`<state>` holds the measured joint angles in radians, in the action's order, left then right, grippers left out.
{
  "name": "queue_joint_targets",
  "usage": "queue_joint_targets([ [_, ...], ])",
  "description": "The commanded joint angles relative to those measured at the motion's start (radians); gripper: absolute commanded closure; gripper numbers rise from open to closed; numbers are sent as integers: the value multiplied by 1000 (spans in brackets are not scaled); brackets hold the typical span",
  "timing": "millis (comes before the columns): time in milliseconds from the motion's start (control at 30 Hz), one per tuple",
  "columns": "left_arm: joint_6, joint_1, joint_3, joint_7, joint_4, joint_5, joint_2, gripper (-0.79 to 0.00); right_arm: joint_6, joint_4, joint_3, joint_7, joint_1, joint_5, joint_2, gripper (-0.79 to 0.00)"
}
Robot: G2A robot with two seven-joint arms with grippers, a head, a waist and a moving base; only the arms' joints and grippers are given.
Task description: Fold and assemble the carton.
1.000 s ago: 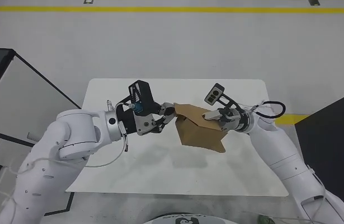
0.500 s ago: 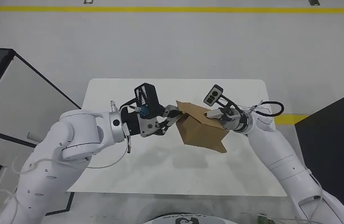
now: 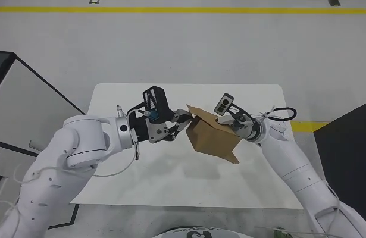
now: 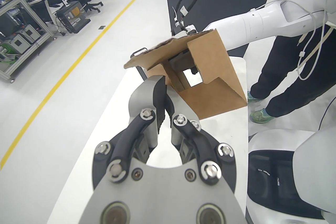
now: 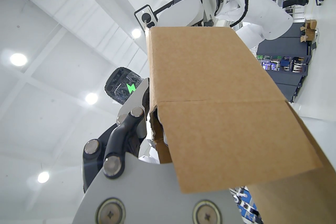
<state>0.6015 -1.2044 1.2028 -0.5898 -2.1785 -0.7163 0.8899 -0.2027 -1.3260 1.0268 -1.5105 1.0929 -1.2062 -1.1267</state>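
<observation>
A brown carton (image 3: 210, 138) is held tilted above the white table (image 3: 171, 178), its tube open at both ends and its flaps loose. My right gripper (image 3: 226, 124) is shut on the carton's upper wall; in the right wrist view one finger (image 5: 137, 109) presses that wall (image 5: 223, 104) and the other is hidden behind it. My left gripper (image 3: 183, 115) is at the carton's other end. In the left wrist view its fingertips (image 4: 164, 97) are together with nothing between them, right beside a loose inner flap (image 4: 173, 79) of the carton (image 4: 215, 93).
A black cabinet (image 3: 349, 154) stands off the table's right side, and a black frame (image 3: 16, 89) off its left. The table's front half (image 3: 188, 190) is bare. The other arm's white forearm (image 4: 262, 22) stretches behind the carton.
My left gripper has barely moved and is still at the carton's open end. The right gripper has only turned a little, and the carton is still in about the same place.
</observation>
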Motion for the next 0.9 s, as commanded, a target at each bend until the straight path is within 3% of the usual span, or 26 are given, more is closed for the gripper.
queue_joint_targets([
  [0,1,-3,9,0,0,-1,-1,0,-4,4,0,-2,0,-5,-2,0],
  [867,17,10,-42,-36,-24,-26,7,0,-37,6,-17,-5,5,-1,-23,0],
])
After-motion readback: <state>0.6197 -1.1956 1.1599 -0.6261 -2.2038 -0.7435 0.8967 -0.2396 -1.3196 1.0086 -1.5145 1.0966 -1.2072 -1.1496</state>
